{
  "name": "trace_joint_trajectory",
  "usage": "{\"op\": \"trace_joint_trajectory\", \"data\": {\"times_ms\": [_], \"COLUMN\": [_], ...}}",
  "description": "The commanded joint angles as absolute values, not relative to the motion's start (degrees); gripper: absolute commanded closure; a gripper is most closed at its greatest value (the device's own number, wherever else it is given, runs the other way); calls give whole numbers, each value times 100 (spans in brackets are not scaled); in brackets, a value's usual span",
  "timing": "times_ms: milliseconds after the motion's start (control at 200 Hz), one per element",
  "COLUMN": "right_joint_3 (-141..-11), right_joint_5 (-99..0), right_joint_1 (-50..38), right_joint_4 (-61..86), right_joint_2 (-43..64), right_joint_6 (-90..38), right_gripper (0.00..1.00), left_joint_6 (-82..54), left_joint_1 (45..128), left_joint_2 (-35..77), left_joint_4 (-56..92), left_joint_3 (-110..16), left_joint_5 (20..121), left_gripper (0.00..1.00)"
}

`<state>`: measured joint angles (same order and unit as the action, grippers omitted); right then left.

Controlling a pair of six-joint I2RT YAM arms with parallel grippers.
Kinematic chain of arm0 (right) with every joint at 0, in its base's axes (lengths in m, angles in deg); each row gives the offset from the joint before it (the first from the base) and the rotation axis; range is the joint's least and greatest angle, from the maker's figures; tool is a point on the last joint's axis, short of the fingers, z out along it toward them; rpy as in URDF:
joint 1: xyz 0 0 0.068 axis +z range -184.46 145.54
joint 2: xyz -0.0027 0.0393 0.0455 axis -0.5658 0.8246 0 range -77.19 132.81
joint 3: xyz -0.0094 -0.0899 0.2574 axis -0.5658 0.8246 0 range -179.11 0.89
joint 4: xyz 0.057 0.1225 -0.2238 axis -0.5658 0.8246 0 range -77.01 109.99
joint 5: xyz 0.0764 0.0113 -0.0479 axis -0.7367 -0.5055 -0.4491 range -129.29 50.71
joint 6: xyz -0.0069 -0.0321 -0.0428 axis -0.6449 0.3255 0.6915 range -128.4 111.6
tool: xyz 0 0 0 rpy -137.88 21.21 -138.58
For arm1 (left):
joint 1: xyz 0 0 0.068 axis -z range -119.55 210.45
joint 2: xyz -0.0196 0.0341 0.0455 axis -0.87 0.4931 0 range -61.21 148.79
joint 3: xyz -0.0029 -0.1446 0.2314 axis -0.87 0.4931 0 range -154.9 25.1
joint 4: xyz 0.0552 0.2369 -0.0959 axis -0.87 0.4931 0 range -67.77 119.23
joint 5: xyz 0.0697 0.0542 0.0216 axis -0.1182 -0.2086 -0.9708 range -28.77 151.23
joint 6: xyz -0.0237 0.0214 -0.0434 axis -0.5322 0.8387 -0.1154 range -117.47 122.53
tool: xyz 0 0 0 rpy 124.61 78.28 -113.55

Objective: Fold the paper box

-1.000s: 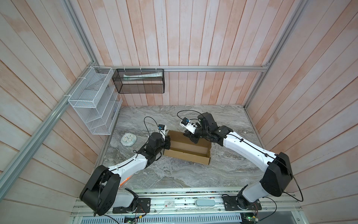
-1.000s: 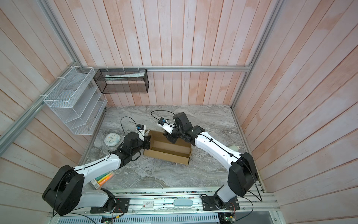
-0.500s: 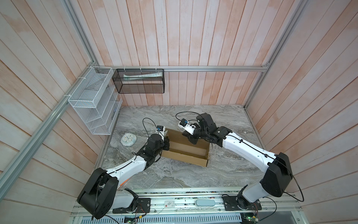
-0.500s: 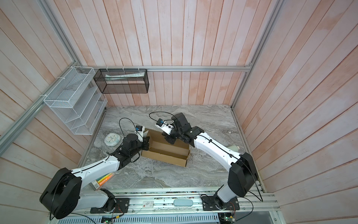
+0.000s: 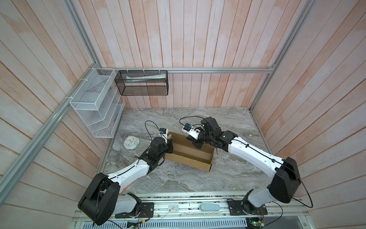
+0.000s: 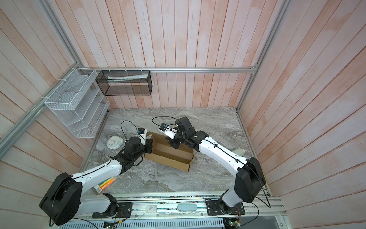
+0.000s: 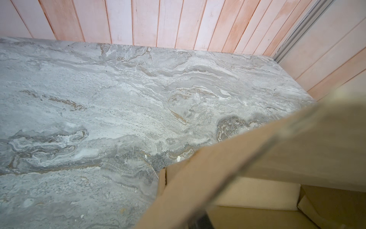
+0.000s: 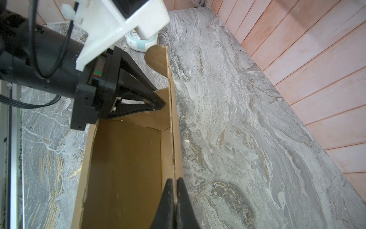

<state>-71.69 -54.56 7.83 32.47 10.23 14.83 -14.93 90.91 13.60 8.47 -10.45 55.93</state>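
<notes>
Jaws of the right gripper (image 8: 175, 190) have just pressed together on the far long wall of the paper box (image 5: 190, 156), which stands open on the table (image 5: 198, 178) between both arms. Left gripper (image 8: 161, 104) touches the end flap; whether it pinches cannot be told. That wall looks secured for folding.
</notes>
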Motion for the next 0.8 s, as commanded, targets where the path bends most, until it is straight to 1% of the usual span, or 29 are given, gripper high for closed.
{"op": "trace_joint_trajectory", "data": {"times_ms": [0,295,465,630,795], "right_joint_3": [-7014,-7045,-7058,-7075,-7141], "right_joint_5": [-5414,-5457,-5450,-5460,-5477], "right_joint_1": [798,808,817,817,816], "right_joint_4": [3338,3329,3329,3303,3294], "right_joint_2": [917,930,950,973,1025], "right_joint_6": [1545,1564,1585,1593,1605], "right_gripper": [99,100,100,100,100], "left_joint_6": [-1513,-1564,-1604,-1569,-1725], "left_joint_1": [9112,9108,9104,9088,9069], "left_joint_2": [1219,1130,857,519,90], "left_joint_4": [980,1149,1373,1811,2409], "left_joint_3": [-1138,-1173,-1162,-1289,-1447], "left_joint_5": [5473,5417,5286,5140,5107], "left_gripper": [78,73,68,60,60]}}
